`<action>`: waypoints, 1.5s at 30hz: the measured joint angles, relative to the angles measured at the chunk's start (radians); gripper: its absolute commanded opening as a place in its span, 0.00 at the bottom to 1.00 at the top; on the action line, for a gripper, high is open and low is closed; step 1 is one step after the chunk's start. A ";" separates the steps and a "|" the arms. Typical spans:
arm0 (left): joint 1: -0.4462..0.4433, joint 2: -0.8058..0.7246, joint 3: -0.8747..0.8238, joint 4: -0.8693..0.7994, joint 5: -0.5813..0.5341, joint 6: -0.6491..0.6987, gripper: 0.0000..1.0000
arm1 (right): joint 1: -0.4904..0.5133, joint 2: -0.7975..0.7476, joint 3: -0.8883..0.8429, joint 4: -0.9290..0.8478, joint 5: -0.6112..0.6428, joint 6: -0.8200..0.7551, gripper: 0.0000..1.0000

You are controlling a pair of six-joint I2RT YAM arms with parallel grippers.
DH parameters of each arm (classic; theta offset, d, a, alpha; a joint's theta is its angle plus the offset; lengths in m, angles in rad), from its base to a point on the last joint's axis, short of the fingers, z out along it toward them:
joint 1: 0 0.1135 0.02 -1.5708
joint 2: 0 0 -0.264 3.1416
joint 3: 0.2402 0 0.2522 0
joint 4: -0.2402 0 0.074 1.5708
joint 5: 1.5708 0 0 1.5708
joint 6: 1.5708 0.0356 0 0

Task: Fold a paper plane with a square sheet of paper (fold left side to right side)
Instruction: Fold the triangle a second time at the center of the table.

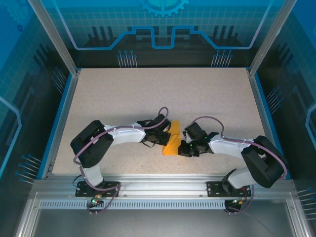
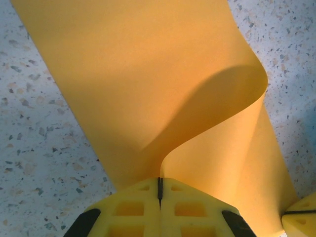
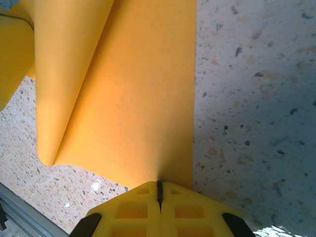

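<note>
paper, bright orange and plain, sits on the speckled desk somewhat nearer the arm bases than the middle, between the two tools. from the top camera it reads as a narrow, slanted strip, blunt at its far end and wider at its near end, with part of it raised off the surface. the left tool meets it from the left and the right tool from the right, both right against the sheet and close to each other.

in the left wrist view the left tool's yellow fingers are pressed together with only a thin dark seam between them, clamped on the paper's edge. from that pinch one layer rises and curls over towards the right in a soft, uncreased loop, while another layer lies flat on the desk beneath it. the right tool's yellow tip shows at the lower right corner, at the sheet's edge.

in the right wrist view the right tool's fingers are likewise closed on the paper's near edge. the sheet lies flat along its right side, with a rounded roll lifted along its left.
</note>
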 measured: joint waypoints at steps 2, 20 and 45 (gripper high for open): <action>0.000 0.002 0.000 0.000 0.000 0.000 0.02 | 0.000 0.000 0.000 0.000 0.000 0.000 0.00; 0.000 0.031 0.022 -0.007 -0.007 0.019 0.02 | 0.000 0.000 0.000 0.000 0.000 0.000 0.00; 0.000 0.043 0.040 -0.029 -0.006 0.046 0.02 | -0.001 -0.005 0.006 -0.011 -0.002 -0.020 0.00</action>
